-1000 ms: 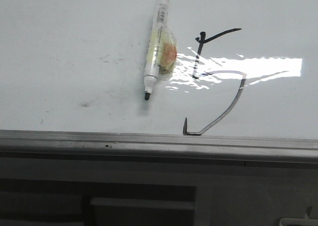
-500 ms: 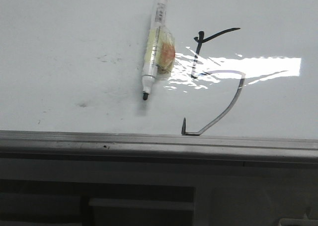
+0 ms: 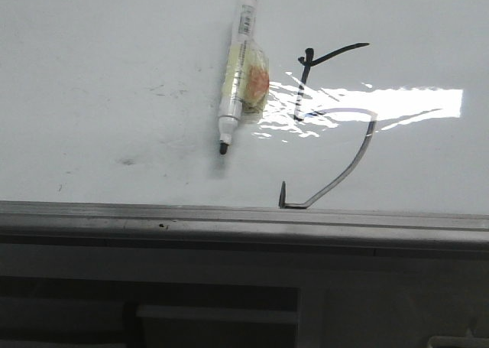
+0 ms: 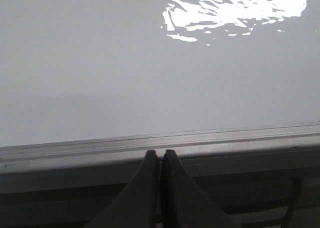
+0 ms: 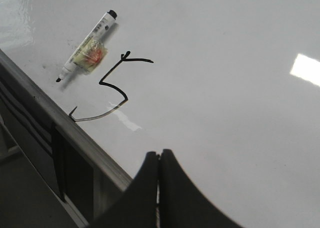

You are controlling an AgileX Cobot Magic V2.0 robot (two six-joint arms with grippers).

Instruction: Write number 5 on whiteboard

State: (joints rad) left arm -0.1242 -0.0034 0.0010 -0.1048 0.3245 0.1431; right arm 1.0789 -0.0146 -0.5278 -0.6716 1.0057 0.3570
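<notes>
The number 5 (image 3: 332, 126) stands drawn on the whiteboard (image 3: 114, 73), near its front frame; the marker (image 3: 241, 73) lies loose just left of it, apparently set down as finished. Left gripper (image 4: 159, 155) and right gripper (image 5: 159, 158) are pressed closed, holding nothing

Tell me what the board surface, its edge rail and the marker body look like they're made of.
The whiteboard looks like a glossy coated panel, judging by its sharp glare. Its frame edge looks like brushed grey metal, likely aluminium, with long ridges and a dull sheen. The marker seems to be white plastic, black-tipped and uncapped, with crinkly clear tape or film around the middle.
</notes>
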